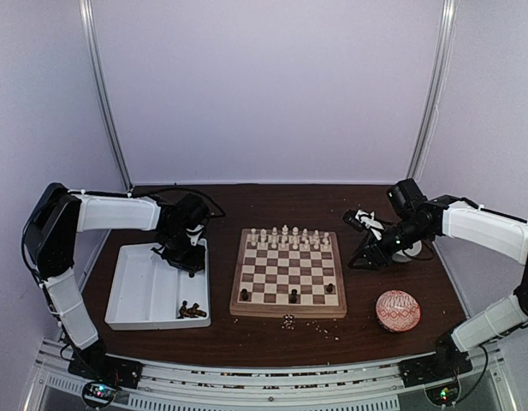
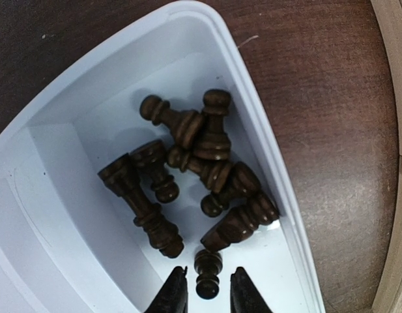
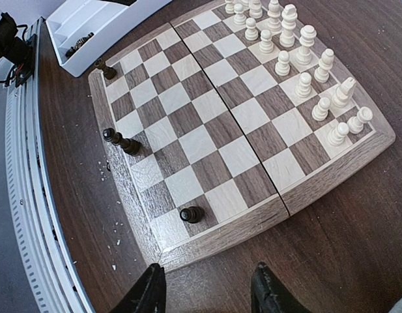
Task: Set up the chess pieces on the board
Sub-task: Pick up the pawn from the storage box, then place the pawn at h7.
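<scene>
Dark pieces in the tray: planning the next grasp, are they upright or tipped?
Tipped: the dark pieces lie on their sides, heaped in two corners of the white tray.

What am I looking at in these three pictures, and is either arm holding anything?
Two robot arms are bolted at the near edge of a table. The overhead picture looks down from behind them; the other two come from a camera on each wrist. In the middle lies the board, with cream pieces standing in its two far rows and three dark pieces along its near edge. The left end effector hangs over the white tray and a heap of dark pieces, fingers apart either side of one, not gripping it. The right end effector is open and empty beside the board. A red-patterned round object sits nearby.
</scene>
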Controlling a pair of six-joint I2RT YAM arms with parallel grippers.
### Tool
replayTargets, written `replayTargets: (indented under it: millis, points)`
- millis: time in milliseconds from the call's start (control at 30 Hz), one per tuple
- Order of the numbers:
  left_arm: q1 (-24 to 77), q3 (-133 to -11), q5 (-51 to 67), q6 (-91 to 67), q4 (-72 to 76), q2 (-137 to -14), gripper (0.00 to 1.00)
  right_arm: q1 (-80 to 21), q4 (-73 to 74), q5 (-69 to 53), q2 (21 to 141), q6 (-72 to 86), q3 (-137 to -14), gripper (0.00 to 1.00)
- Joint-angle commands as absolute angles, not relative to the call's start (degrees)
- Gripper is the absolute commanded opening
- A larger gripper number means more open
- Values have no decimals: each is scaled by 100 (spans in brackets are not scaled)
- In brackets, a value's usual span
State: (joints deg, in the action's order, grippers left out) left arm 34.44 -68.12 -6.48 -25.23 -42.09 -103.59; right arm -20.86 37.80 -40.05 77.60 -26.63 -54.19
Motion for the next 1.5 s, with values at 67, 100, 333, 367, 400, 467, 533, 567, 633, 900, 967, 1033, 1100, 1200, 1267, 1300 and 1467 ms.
replayTargets:
  millis: [67, 100, 333, 367, 400, 467, 533, 567, 633, 900, 967, 1033, 1100, 1200, 1267, 1300, 1467]
  points:
    - [3405, -6803, -721, -2423, -4213, -10502, 22, -2074, 3823, -4033, 7778, -2642, -5598, 45]
    - [3402, -6803, -719, -2418, -4212, -10523, 22, -2074, 3820, -4030, 7778, -2637, -5594, 45]
    - [3404, -6757, -699, -2396, -4175, -10536, 18, -2074, 3816, -4016, 7754, -2619, -5591, 45]
    - [3402, -6759, -688, -2399, -4176, -10513, 16, -2074, 3810, -4008, 7740, -2619, -5590, 45]
    - [3408, -6763, -684, -2406, -4177, -10474, 14, -2074, 3806, -4008, 7731, -2619, -5582, 45]
    - [3427, -6763, -672, -2416, -4181, -10348, 10, -2067, 3794, -4005, 7717, -2619, -5572, 45]
    - [3455, -6784, -699, -2436, -4259, -10165, 5, -2074, 3797, -3999, 7715, -2619, -5558, 45]
    - [3481, -6822, -727, -2447, -4345, -10066, 3, -2070, 3795, -3999, 7709, -2619, -5569, 45]
    - [3592, -6961, -843, -2460, -4590, -9868, 2, -2074, 3798, -4003, 7708, -2619, -5572, 45]
    - [4614, -7953, -361, -2032, -4861, -9431, 4, -2074, 3819, -4008, 7734, -2663, -5601, 45]
    - [4805, -8197, -24, -1918, -4809, -9649, 4, -2074, 3829, -4011, 7730, -2678, -5605, 45]
    - [4922, -8402, 100, -1859, -4816, -9908, 4, -2072, 3836, -4003, 7718, -2688, -5602, 45]
    - [5009, -8557, 174, -1810, -4816, -10186, 4, -2074, 3839, -3984, 7680, -2695, -5593, 45]
    - [5097, -8721, 237, -1782, -4851, -10519, 4, -2073, 3834, -3932, 7607, -2715, -5556, 45]
    - [5150, -8798, 290, -1760, -4852, -10687, 4, -2070, 3815, -3892, 7565, -2724, -5527, 45]
    - [5169, -8827, 308, -1746, -4852, -10760, 4, -2073, 3810, -3886, 7552, -2725, -5524, 45]
    - [5219, -8927, 428, -1734, -4852, -11031, 4, -2074, 3840, -3894, 7567, -2755, -5543, 45]
